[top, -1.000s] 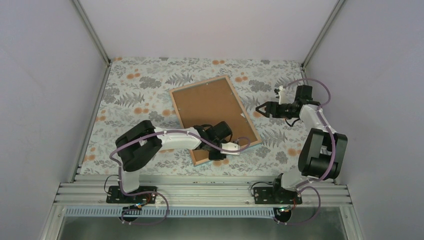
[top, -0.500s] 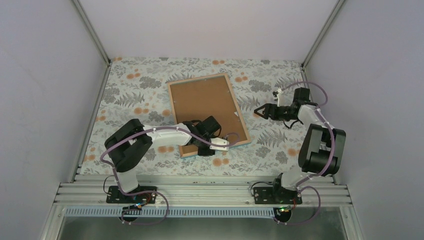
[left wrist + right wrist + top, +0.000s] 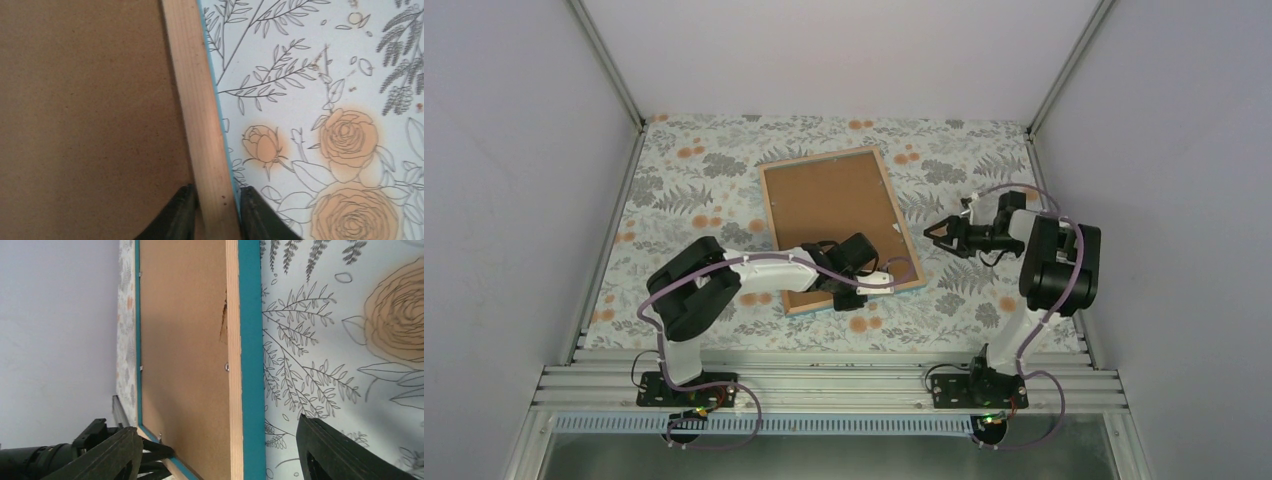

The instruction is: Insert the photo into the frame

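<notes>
since a second ago the frame [image 3: 200, 100] has swung and slid leftward across the floral worktop [image 3: 684, 180], going along with the left gripper [image 3: 849, 296]. over the last half second it has barely shifted. meanwhile the right arm has folded in, bringing the right gripper [image 3: 934, 232] nearer the frame's right side.

the frame lies flat and back up, with pale wood on top and teal along its outer edge. the brown backing board [image 3: 834, 220] sits inside it. the left gripper is at the frame's near rail, roughly midway along it. in the left wrist view its jaws are narrow: one dark fingertip [image 3: 180, 215] sits on the board side of the wooden rail and the other on the worktop side. both are against the wood, so the rail is pinched between them. out past the worktop-side fingertip lie the cloth's printed orange roses [image 3: 347, 137].

the right gripper sits off the frame's right long edge, apart from it and pointed toward it. its jaws stand wide with nothing between them. in the right wrist view the wood-and-teal rail runs straight away ahead of the gap between the two fingers. a small metal tab [image 3: 226, 367] sits on the board's edge just inside that rail. farther from the jaws, a small torn notch [image 3: 223, 322] marks the same edge. whether this gripper touches the cloth cannot be told.
</notes>
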You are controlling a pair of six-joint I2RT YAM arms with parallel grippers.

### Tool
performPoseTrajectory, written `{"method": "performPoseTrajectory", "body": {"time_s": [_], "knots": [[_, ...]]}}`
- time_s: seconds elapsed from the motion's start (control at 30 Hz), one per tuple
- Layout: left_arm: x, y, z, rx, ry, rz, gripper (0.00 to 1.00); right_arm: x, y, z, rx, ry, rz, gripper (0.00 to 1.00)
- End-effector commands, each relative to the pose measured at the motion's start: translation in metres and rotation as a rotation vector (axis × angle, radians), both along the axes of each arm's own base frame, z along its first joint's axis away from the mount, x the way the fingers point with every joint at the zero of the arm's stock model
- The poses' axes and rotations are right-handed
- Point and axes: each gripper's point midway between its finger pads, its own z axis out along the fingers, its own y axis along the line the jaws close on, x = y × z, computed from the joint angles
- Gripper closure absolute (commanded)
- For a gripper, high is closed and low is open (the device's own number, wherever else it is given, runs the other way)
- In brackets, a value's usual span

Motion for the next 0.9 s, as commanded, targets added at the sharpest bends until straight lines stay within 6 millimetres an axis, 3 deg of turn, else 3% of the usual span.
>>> {"method": "performPoseTrajectory", "body": {"time_s": [0.0, 0.27, 0.43, 0.87], "knots": [[-0.011, -0.001, 0.012, -0.024, 0.063, 0.02, 0.82, -0.001, 0.01, 0.0, 0.152, 0.046, 0.005, 0.25], [-0.026, -0.004, 0.055, -0.118, 0.146, 0.045, 0.93, 0.002, 0.023, -0.023, 0.302, 0.163, 0.04, 0.25], [-0.029, -0.002, 0.059, -0.116, 0.15, 0.037, 0.97, 0.002, 0.039, -0.012, 0.38, 0.161, 0.083, 0.18], [-0.053, 0.0, 0.078, -0.2, 0.185, -0.073, 0.98, 0.01, 0.089, -0.02, 0.463, 0.277, 0.186, 0.27]]}}
